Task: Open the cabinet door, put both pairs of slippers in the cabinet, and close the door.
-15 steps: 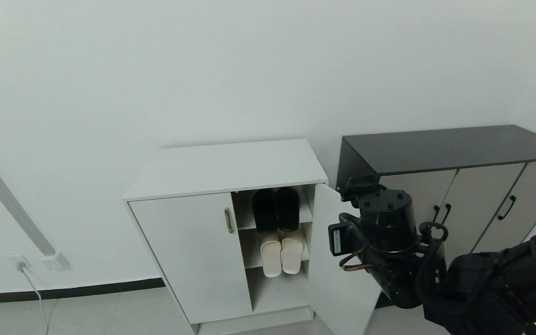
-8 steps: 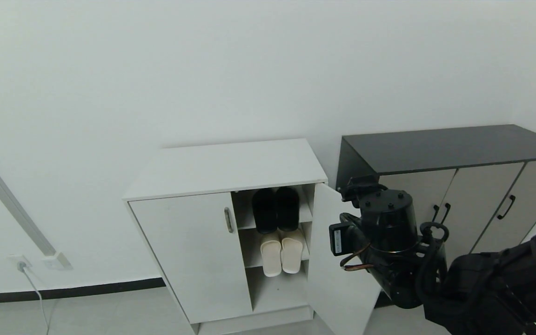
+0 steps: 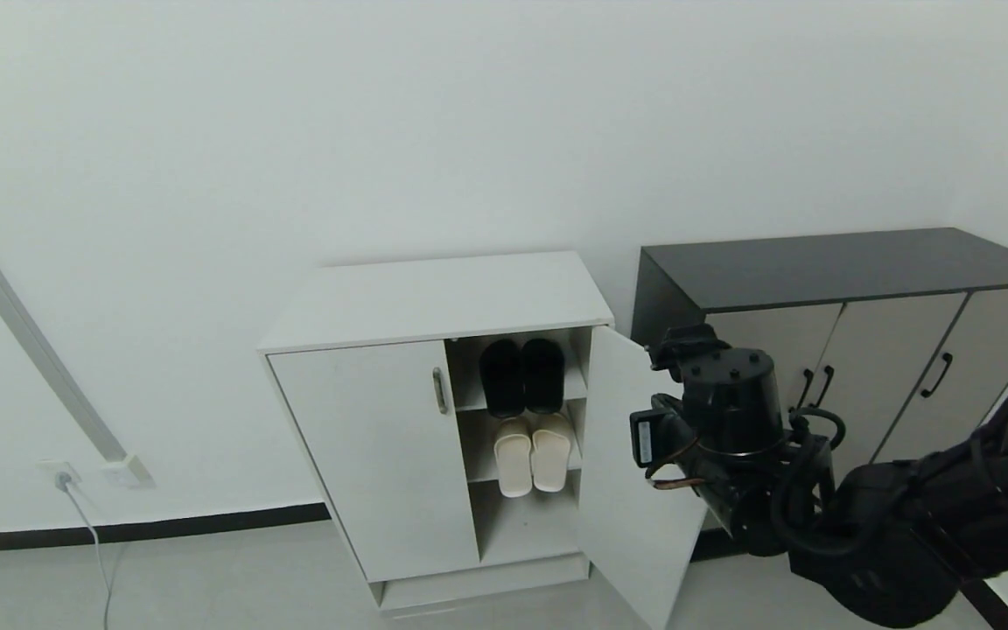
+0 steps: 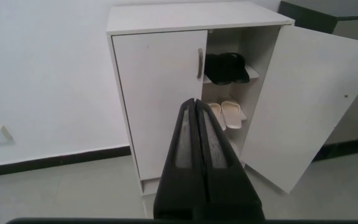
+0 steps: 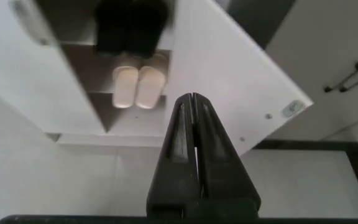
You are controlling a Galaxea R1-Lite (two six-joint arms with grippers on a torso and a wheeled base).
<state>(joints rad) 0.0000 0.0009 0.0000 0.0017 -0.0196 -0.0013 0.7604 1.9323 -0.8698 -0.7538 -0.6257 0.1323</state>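
The white cabinet (image 3: 443,297) stands against the wall with its left door closed and its right door (image 3: 635,490) swung open. A pair of black slippers (image 3: 521,376) lies on the top shelf, and a pair of white slippers (image 3: 532,453) on the shelf below. My right gripper (image 3: 672,348) is shut and empty, close to the open door's upper edge on the side toward the dark cabinet. In the right wrist view the right gripper (image 5: 193,96) hangs over the door (image 5: 229,81). My left gripper (image 4: 195,101) is shut and empty, well back from the cabinet (image 4: 160,81).
A dark-topped cabinet (image 3: 819,262) with grey doors stands right beside the open door. A wall socket with a cable (image 3: 62,479) and a slanted cable duct (image 3: 23,332) are at the left. Open floor (image 3: 206,577) lies before the white cabinet.
The head camera has shifted, so the whole picture slid. The door and the slippers keep the same places relative to each other, but the right arm has moved a little.
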